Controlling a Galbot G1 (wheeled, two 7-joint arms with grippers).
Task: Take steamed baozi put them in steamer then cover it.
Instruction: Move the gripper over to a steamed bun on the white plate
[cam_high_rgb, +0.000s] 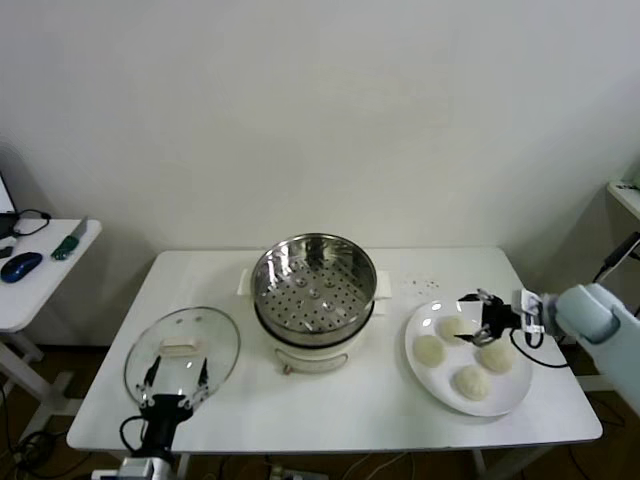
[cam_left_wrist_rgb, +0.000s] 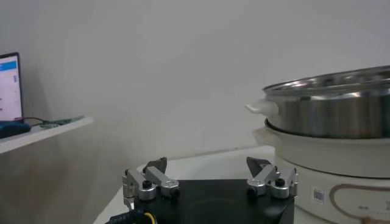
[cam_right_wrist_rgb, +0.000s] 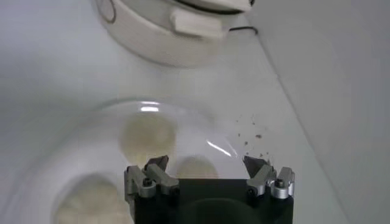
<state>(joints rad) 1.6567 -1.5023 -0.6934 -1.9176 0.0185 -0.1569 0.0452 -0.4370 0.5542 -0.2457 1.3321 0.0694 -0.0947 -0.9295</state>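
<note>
From the head camera, the right gripper (cam_high_rgb: 483, 318) hovers with fingers spread wide over four steamed baozi (cam_high_rgb: 471, 381) on a white plate (cam_high_rgb: 430, 379), right of the empty steamer (cam_high_rgb: 313, 281). The glass cover (cam_high_rgb: 182, 354) lies at the table's left, beneath the wide-open left gripper (cam_high_rgb: 176, 378).

The left wrist camera shows the steamer (cam_left_wrist_rgb: 332, 109) beside the parted fingers (cam_left_wrist_rgb: 150, 176).

The right wrist camera shows baozi (cam_right_wrist_rgb: 147, 135) below spread fingers (cam_right_wrist_rgb: 264, 173).

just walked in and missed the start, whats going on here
The right gripper hangs open over the white plate, above one of four steamed baozi; none is lifted yet. The steamer sits uncovered with nothing in it. The cover lies on the table, with the left gripper, open, near its edge.
</note>
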